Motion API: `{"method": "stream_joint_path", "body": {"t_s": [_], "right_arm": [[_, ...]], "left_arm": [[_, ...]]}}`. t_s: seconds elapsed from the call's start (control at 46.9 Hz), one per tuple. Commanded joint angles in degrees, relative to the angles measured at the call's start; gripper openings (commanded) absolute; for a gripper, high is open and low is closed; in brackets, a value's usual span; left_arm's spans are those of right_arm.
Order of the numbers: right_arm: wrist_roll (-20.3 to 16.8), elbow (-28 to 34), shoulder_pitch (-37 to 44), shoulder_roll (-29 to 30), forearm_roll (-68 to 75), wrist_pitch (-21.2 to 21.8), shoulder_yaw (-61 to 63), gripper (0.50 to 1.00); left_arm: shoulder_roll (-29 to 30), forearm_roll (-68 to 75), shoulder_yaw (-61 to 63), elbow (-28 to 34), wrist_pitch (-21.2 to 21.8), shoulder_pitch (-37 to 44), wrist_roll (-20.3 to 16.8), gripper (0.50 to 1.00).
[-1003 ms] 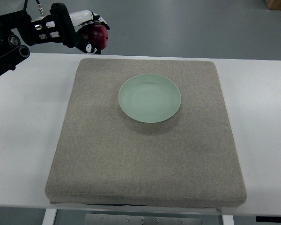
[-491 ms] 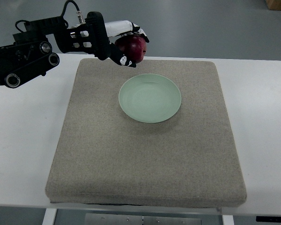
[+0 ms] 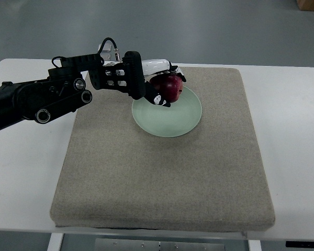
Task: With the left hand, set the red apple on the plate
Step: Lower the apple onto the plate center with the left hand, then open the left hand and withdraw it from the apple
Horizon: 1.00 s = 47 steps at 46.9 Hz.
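Entering from the left edge, the black left arm is extended diagonally across the white table and over the far left corner of the grey fabric pad. The red apple is grasped in the left hand, whose black and white fingers are wrapped around its near and far sides. The apple is seen as a round, dark red fruit with a glossy skin; a lighter patch is visible on its right side. It is positioned over the far part of the pale green plate; whether it is touching the plate surface cannot be told. The plate is seated on the far half of the pad.
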Motion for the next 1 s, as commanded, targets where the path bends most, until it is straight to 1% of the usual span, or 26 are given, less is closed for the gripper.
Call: {"method": "stream_joint_path", "body": {"t_s": [0.0, 0.107, 0.256, 0.384, 0.512, 0.534, 0.555, 0.576, 0.598, 0.619, 0.875, 0.896, 0.918, 0.939, 0.982], "right_arm": [[-0.02, 0.0, 0.0, 0.0, 0.0, 0.0, 0.0, 0.932], [-0.02, 0.0, 0.0, 0.0, 0.0, 0.0, 0.0, 0.93], [-0.02, 0.0, 0.0, 0.0, 0.0, 0.0, 0.0, 0.932], [-0.02, 0.0, 0.0, 0.0, 0.0, 0.0, 0.0, 0.932], [-0.02, 0.0, 0.0, 0.0, 0.0, 0.0, 0.0, 0.932], [-0.02, 0.0, 0.0, 0.0, 0.0, 0.0, 0.0, 0.93], [-0.02, 0.0, 0.0, 0.0, 0.0, 0.0, 0.0, 0.932], [-0.02, 0.0, 0.0, 0.0, 0.0, 0.0, 0.0, 0.932], [-0.02, 0.0, 0.0, 0.0, 0.0, 0.0, 0.0, 0.93], [-0.02, 0.0, 0.0, 0.0, 0.0, 0.0, 0.0, 0.932], [-0.02, 0.0, 0.0, 0.0, 0.0, 0.0, 0.0, 0.932], [-0.02, 0.0, 0.0, 0.0, 0.0, 0.0, 0.0, 0.932], [-0.02, 0.0, 0.0, 0.0, 0.0, 0.0, 0.0, 0.932], [-0.02, 0.0, 0.0, 0.0, 0.0, 0.0, 0.0, 0.932], [-0.02, 0.0, 0.0, 0.0, 0.0, 0.0, 0.0, 0.93]], "left_arm": [[-1.14, 0.83, 0.0, 1.16, 2.15, 1.35, -0.06, 0.5], [-2.11, 1.89, 0.0, 2.13, 3.82, 2.76, -0.06, 0.5], [-2.72, 1.98, 1.92, 2.66, 4.35, 3.2, -0.06, 0.5], [-3.95, 1.89, 2.72, 4.59, 5.58, 3.38, 0.03, 0.5], [-4.3, 1.89, 2.72, 4.94, 5.58, 3.47, 0.12, 0.5], [-4.3, 1.8, 2.72, 4.95, 5.58, 3.47, 0.12, 0.576], [-4.3, 1.8, 2.72, 5.12, 5.58, 3.55, 0.21, 0.689], [-4.3, 1.8, 2.72, 5.21, 5.58, 3.73, 0.21, 0.792], [-4.3, 1.8, 2.72, 5.3, 5.58, 3.99, 0.12, 0.856], [-4.3, 1.8, 2.72, 5.21, 5.58, 4.17, 0.12, 0.866], [-4.3, 1.63, 2.72, 5.12, 5.32, 4.26, 0.21, 0.889], [-4.3, 1.54, 2.72, 5.21, 5.32, 4.26, 0.21, 0.906], [-4.3, 1.45, 2.72, 5.21, 5.32, 4.17, 0.21, 0.936], [-4.3, 1.19, 2.72, 5.21, 5.32, 4.17, 0.21, 0.956], [-4.3, 0.84, 2.63, 5.12, 5.32, 4.08, 0.21, 0.96]]}}
